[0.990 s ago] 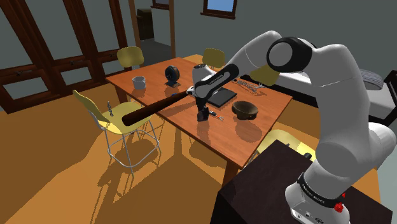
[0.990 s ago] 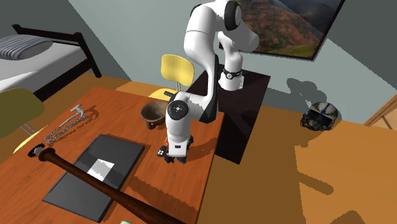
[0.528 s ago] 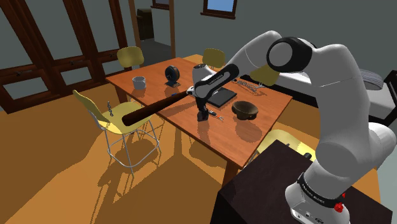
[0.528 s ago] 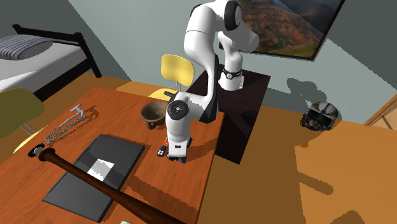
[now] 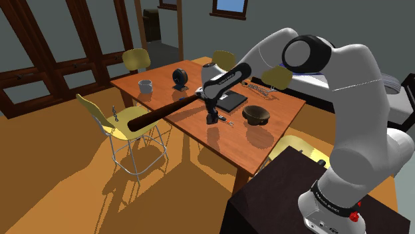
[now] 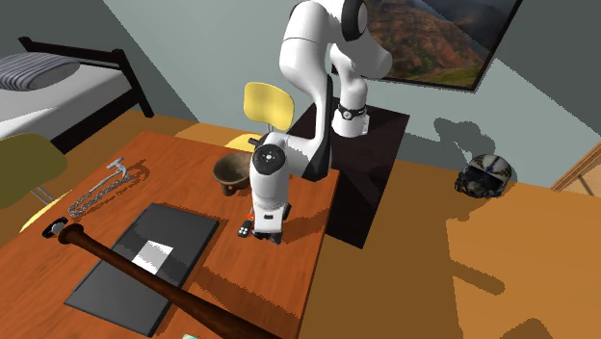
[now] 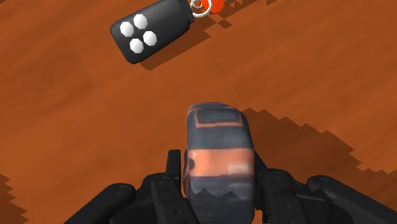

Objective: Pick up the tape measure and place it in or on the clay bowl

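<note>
Wrist view shows the tool [image 7: 219,191] clamped on the tape measure [image 7: 219,137], a dark case with an orange band wedged between the two black fingers. Its shadow falls on the tabletop [image 7: 76,114] clear of the case, so I judge it is off the wood. Compared with a second ago, the shoulder view has the arm's elbow and the tool [image 5: 211,119] slightly higher. The grasp is made and the lift has only just begun. A black key fob [image 7: 153,30] lies just ahead of the tool, untouched. The clay bowl [image 5: 256,114] stands apart from the tool, on the fob's side. What remains is more height, a carry over the fob, and a release above the bowl's rim.
</note>
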Controlling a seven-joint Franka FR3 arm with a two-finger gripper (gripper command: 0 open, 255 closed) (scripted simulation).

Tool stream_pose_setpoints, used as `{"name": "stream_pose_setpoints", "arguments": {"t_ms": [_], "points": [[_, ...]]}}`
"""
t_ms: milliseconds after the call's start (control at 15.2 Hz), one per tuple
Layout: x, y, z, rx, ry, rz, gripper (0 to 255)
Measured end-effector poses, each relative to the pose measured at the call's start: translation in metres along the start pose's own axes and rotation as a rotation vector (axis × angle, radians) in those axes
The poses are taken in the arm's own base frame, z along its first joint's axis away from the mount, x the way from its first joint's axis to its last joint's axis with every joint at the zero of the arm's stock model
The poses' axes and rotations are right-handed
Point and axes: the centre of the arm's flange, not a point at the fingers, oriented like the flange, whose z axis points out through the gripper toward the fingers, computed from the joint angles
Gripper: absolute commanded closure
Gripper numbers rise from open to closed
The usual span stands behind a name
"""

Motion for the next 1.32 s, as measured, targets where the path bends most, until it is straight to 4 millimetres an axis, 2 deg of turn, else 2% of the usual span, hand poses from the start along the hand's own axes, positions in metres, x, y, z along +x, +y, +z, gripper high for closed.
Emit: {"name": "stream_pose_setpoints", "arguments": {"t_ms": [1320], "points": [[-0.013, -0.002, -0.106, 0.000, 0.000, 0.000, 255]]}}
